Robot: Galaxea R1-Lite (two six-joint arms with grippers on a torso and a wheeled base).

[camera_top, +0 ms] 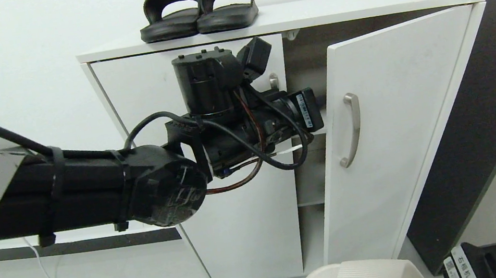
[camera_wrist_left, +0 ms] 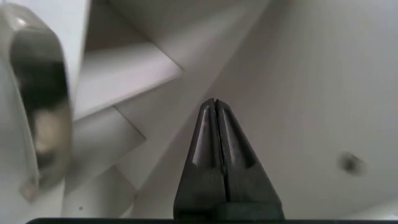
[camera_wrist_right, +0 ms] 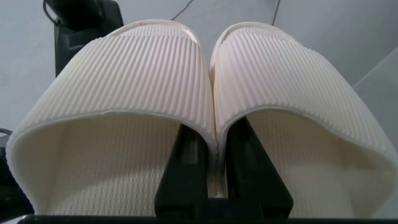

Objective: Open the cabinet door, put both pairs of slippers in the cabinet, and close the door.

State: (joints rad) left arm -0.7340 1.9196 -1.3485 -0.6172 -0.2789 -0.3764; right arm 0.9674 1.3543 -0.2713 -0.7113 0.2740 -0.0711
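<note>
While the white cabinet (camera_top: 355, 5) stands with its right door (camera_top: 398, 137) partly open, the left arm (camera_top: 138, 183) stretches level across its front to the gap beside that door. The black slippers (camera_top: 198, 10) sit side by side on top; the ribbed cream slippers (camera_wrist_right: 124, 81) are low in front. The left gripper (camera_wrist_left: 215, 102) is pressed together, empty; the right gripper (camera_wrist_right: 216, 134) pinches the cream pair's adjoining inner walls.

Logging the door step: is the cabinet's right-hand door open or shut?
Open partway: the right-hand door is swung outward, with shelves visible in the gap beside the left door.
</note>
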